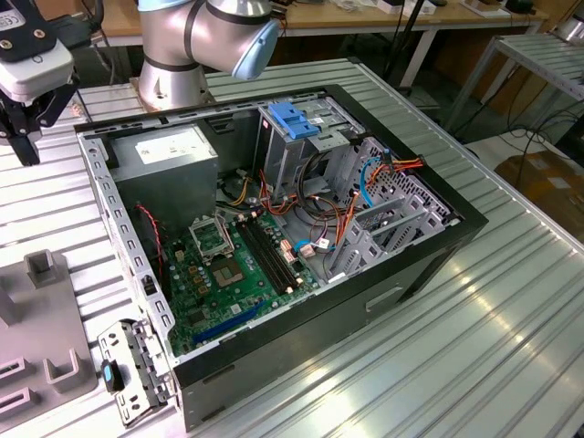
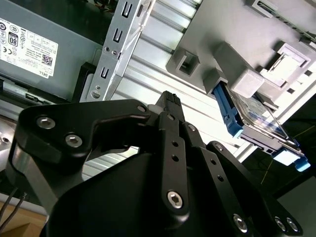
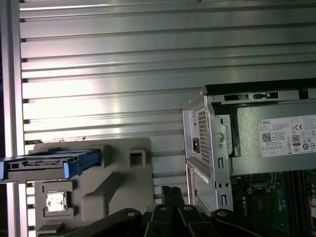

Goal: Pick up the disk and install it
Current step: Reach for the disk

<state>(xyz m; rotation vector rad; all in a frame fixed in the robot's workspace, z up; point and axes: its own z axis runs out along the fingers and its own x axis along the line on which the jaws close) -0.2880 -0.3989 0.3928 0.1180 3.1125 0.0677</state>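
Hovers over ribbed aluminium table [image 1: 511, 319], black linkage gripper [image 2: 170, 98] closed on nothing beside open black computer case [image 1: 429, 265], with flat dark blue-railed disk [image 3: 44, 162] slotted on edge in grey moulded holder [image 3: 123, 168] on the side away from the case, long axis along the ribs.

Glare streaks the ribbed metal table [image 1: 474, 347]; a wooden bench [image 1: 365, 20] stands behind, perhaps a cardboard box [image 1: 543, 178].
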